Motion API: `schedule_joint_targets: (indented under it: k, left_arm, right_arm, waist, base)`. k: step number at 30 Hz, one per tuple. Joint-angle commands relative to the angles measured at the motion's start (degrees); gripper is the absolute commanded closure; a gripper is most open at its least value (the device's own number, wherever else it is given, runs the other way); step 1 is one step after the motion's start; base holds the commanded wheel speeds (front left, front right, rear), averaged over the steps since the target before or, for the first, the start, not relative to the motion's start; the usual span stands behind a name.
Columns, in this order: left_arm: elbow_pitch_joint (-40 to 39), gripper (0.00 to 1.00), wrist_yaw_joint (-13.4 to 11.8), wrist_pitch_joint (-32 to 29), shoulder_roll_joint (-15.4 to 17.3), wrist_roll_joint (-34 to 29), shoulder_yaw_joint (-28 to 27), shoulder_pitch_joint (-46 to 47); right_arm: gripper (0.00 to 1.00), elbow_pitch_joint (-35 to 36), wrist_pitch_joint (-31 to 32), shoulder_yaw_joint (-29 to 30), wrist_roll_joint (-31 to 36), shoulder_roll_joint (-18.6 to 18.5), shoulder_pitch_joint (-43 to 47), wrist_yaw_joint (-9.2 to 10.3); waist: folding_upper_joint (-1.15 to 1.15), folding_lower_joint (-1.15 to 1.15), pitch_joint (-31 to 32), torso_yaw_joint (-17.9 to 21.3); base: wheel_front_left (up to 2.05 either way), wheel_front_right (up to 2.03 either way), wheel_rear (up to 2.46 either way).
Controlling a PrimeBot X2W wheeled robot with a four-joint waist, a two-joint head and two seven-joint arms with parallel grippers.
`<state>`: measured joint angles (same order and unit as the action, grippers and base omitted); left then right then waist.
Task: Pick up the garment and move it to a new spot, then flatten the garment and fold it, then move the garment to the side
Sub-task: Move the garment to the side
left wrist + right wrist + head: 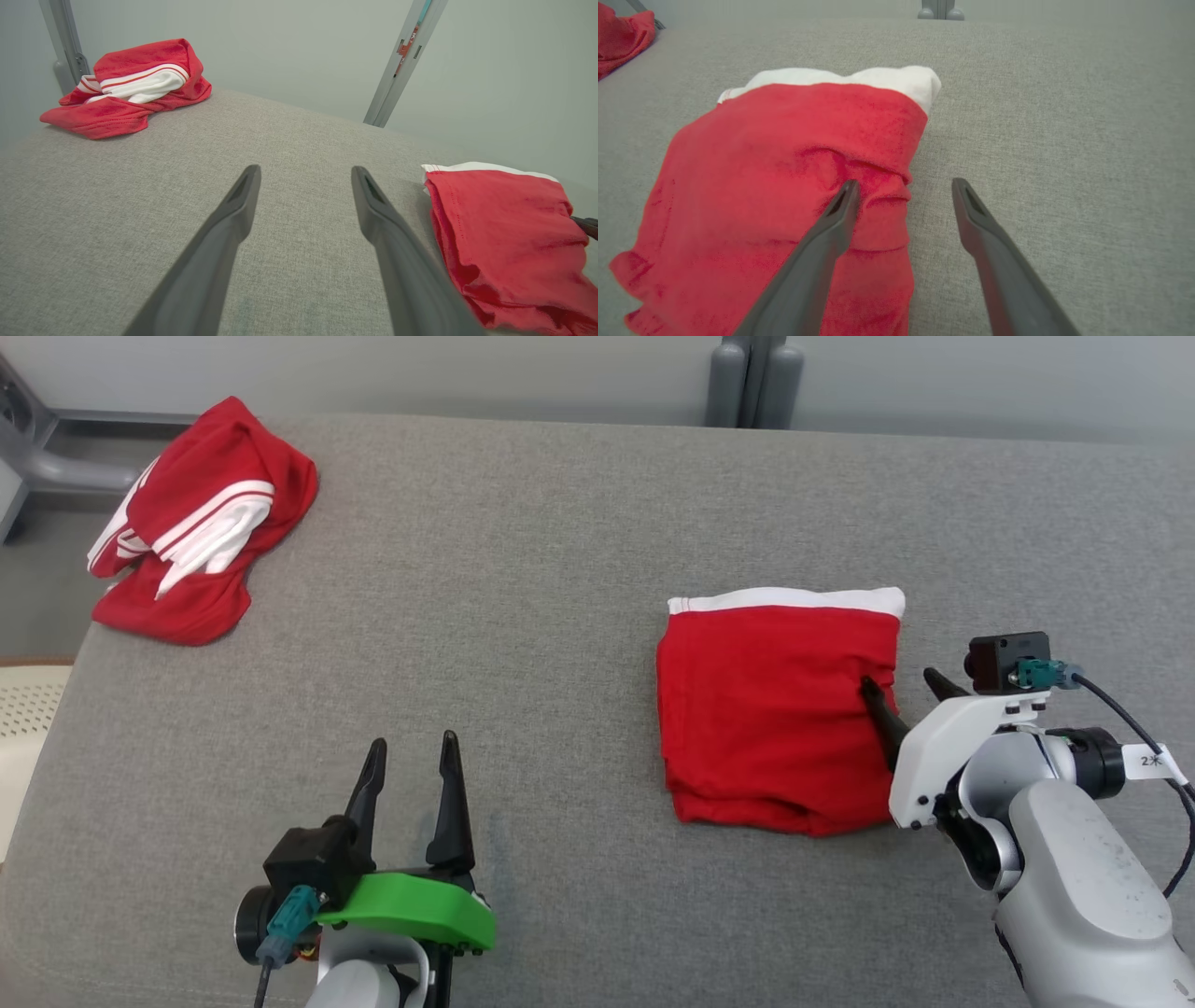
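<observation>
The folded red cloth garment with a white band [780, 709] lies on the right of the grey fabric table [560, 569]. The fold looks done, so the move aside is in hand. The right gripper [898, 679] straddles its right edge, jaws wide. It likely needs to pinch every layer. The left gripper [414, 740] hangs wide over bare table.

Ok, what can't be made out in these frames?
- Head view: the folded garment has its lower right corner hidden behind the right pincer and its mount.
- Right wrist view: the crumpled garment is cut off by the left edge.
- Any view: whether the right pincer's finger touches the cloth.
</observation>
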<state>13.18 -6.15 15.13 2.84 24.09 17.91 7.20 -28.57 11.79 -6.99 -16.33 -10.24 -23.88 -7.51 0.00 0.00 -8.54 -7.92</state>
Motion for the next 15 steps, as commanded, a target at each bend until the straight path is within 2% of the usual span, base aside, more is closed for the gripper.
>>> schedule_joint_targets:
  k: [1,7,8,9,10,11,12,15]
  left_arm:
    - [-0.24,0.0,-0.31,0.02,0.11,0.0,-0.1,1.03]
    - [-0.69,0.0,-0.4,0.02,0.1,0.18,-0.25,1.54]
    - [-0.78,0.0,-0.42,0.02,0.1,0.16,-0.29,1.66]
    - [-0.84,0.0,-0.44,0.02,0.1,0.12,-0.31,1.72]
    - [-0.87,0.0,-0.4,0.02,0.1,0.04,-0.27,1.77]
    - [-0.9,0.0,-0.39,0.02,0.1,-0.05,-0.22,1.84]
    - [-0.93,0.0,-0.34,0.02,0.1,-0.21,-0.14,1.98]
    - [-1.04,0.0,-0.09,0.02,0.1,-0.7,0.34,2.33]
  right_arm:
    - [0.0,-0.6,0.85,-0.83,-1.16,-0.34,-0.46,0.04]
    - [0.0,-3.45,2.85,-3.03,-4.75,-1.78,-1.73,0.05]
    - [0.45,-4.06,2.7,-3.35,-5.04,-2.08,-2.17,0.05]
    - [0.53,-4.47,2.46,-3.58,-5.2,-2.28,-2.56,0.05]
    - [0.68,-5.03,2.19,-3.78,-5.3,-2.42,-2.99,0.05]
    - [0.78,-5.46,2.02,-4.03,-5.39,-2.53,-3.37,0.05]
    - [1.0,-5.92,1.85,-4.31,-5.66,-2.71,-3.85,0.07]
    - [1.0,-6.9,1.12,-4.77,-6.19,-3.28,-4.97,0.1]
  waist:
    - [0.0,0.0,-2.28,-2.23]
    - [0.0,0.0,-3.73,-3.04]
    - [0.0,0.0,-3.96,-3.04]
    - [0.0,0.0,-4.14,-2.99]
    - [0.0,0.0,-4.32,-2.9]
    - [0.0,0.0,-4.5,-2.77]
    - [0.0,0.0,-4.72,-2.56]
    - [0.0,0.0,-5.18,-1.73]
  base:
    - [0.0,0.0,0.0]
    - [0.0,0.0,0.0]
    - [0.0,0.0,0.0]
    - [0.0,0.0,0.0]
    - [0.0,0.0,0.0]
    - [0.0,0.0,0.0]
    - [0.0,0.0,0.0]
    - [0.0,0.0,0.0]
